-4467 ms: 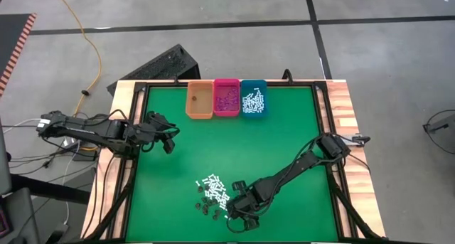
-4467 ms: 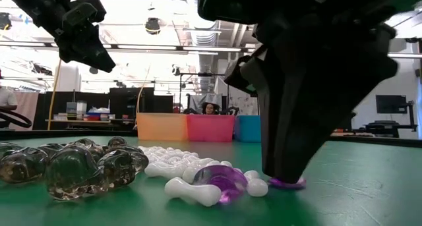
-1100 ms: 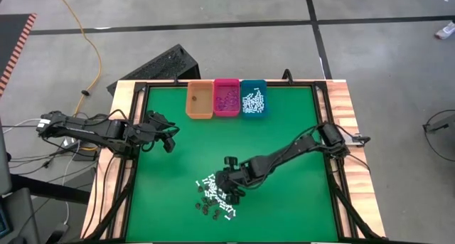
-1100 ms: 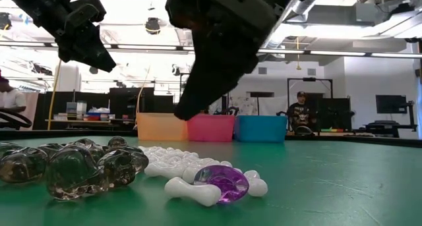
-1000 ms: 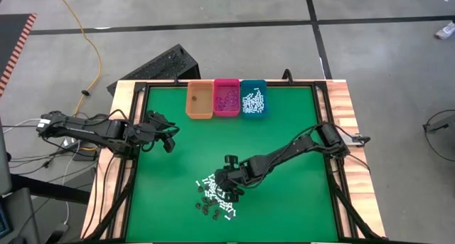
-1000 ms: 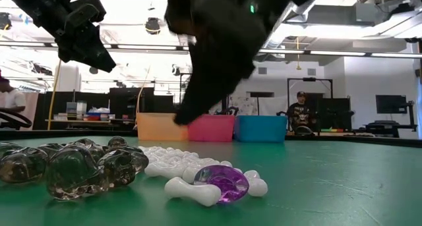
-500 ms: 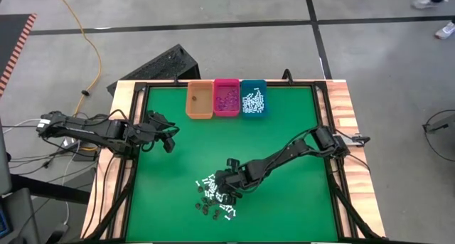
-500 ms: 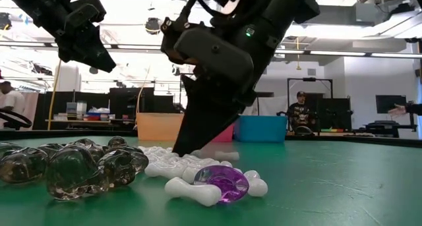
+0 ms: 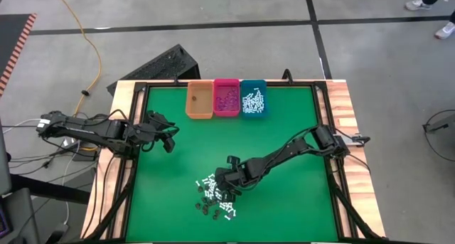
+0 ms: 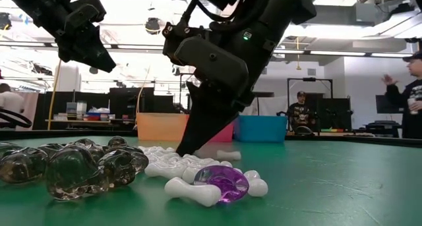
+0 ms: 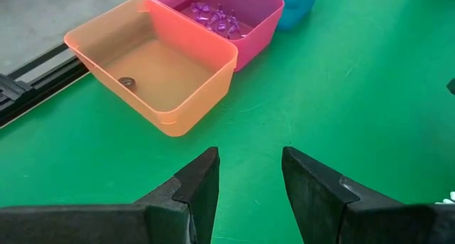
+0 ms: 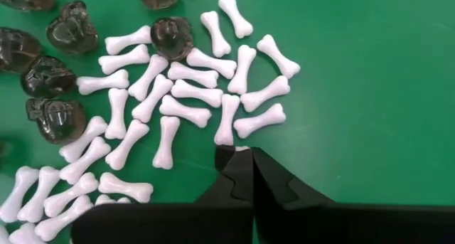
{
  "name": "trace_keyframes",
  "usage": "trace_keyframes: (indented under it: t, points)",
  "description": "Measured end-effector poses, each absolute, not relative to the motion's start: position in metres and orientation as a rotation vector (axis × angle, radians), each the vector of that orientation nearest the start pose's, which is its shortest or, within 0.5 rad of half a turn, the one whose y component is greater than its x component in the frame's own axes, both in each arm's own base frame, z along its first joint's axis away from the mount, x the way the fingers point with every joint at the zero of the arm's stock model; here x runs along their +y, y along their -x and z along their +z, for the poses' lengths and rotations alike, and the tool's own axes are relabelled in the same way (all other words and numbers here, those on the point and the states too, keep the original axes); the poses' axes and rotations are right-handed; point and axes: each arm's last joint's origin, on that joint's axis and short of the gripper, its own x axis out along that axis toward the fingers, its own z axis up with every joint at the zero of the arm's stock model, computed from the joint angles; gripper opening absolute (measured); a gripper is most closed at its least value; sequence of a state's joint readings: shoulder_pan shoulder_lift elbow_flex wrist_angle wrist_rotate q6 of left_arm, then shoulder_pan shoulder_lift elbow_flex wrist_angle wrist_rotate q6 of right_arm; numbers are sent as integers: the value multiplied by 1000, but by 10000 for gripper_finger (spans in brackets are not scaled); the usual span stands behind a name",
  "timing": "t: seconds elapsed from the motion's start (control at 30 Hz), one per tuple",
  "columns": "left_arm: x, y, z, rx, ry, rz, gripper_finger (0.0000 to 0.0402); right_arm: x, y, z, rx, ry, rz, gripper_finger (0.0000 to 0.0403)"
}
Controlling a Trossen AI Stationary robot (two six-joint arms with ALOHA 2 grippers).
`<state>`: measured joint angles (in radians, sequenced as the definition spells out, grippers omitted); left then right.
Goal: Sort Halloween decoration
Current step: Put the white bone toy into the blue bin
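Dozens of tiny Halloween decoration pieces (image 9: 215, 195) lie heaped on the green table (image 9: 284, 130), toward six o'clock from its middle in the high view. The right wrist view shows the heap as white bones (image 12: 178, 109) fanned over the mat with dark translucent skulls (image 12: 53, 119) along one edge; the low view adds one purple piece (image 10: 221, 182) resting on a bone at the near side.

The right gripper (image 12: 244, 156) is down at the heap's three o'clock edge, its fingers pressed together with their tips at the end of one white bone (image 12: 227, 123). I cannot tell whether anything is pinched between them. In the low view the same gripper (image 10: 186, 147) points steeply down, tip at the mat just behind the white pieces.

At twelve o'clock on the table three bins stand side by side, touching: an orange bin (image 9: 200, 100) with a single dark piece inside, a pink bin (image 9: 227, 97) with purple pieces, and a teal bin (image 9: 253, 98) with white ones.

The left gripper (image 11: 249, 169) hangs above the mat at nine o'clock, well apart from the heap, its fingers apart and empty, facing the orange bin.

A person (image 10: 410, 87) stands in the room beyond the table.
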<state>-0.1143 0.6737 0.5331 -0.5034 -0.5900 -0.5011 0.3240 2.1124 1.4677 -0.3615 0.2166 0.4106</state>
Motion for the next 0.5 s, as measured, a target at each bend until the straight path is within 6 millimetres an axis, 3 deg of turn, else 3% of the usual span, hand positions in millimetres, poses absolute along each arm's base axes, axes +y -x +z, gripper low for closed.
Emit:
trace_keyframes:
  t: [0.17, 0.27, 0.5]
  points:
    - [0, -139, 238, 480, 242, 594, 144, 125, -418, 158, 962, -90, -96, 17]
    - [0, -139, 238, 480, 242, 594, 144, 113, -418, 174, 936, -70, -94, 16]
    - [0, -139, 238, 482, 240, 594, 144, 69, -407, 206, 976, 22, -167, 16]
